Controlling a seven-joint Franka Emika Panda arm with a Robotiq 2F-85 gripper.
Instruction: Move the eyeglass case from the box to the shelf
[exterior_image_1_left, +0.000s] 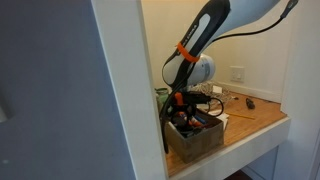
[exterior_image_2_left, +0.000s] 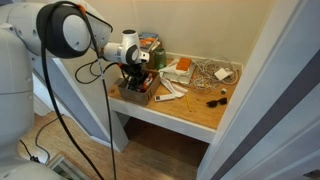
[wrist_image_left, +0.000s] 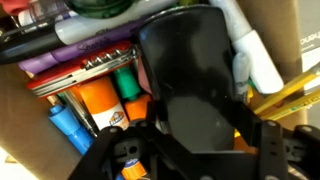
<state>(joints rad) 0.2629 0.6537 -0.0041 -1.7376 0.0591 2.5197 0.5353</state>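
Note:
The eyeglass case (wrist_image_left: 190, 60) is a dark oblong with rounded ends, lying in the brown cardboard box (exterior_image_1_left: 197, 140) among markers and pens. The case fills the middle of the wrist view and is hidden by the gripper in both exterior views. My gripper (wrist_image_left: 192, 140) is lowered into the box (exterior_image_2_left: 135, 97), closed on the case, with a finger on each side. A sliver of yellow shows between the case and one finger. In the exterior views the gripper (exterior_image_1_left: 183, 112) (exterior_image_2_left: 135, 82) is at the box's top. The box stands on the wooden shelf (exterior_image_1_left: 258, 118) (exterior_image_2_left: 190, 110) in the white alcove.
Orange (wrist_image_left: 100, 100) and blue (wrist_image_left: 65, 125) markers and a white tube (wrist_image_left: 250, 50) crowd the case. A green can (exterior_image_2_left: 150, 45) stands behind the box. A tangle of white cables (exterior_image_2_left: 210, 72) and a tiny black item (exterior_image_2_left: 215, 100) lie farther along the shelf. White alcove walls close in.

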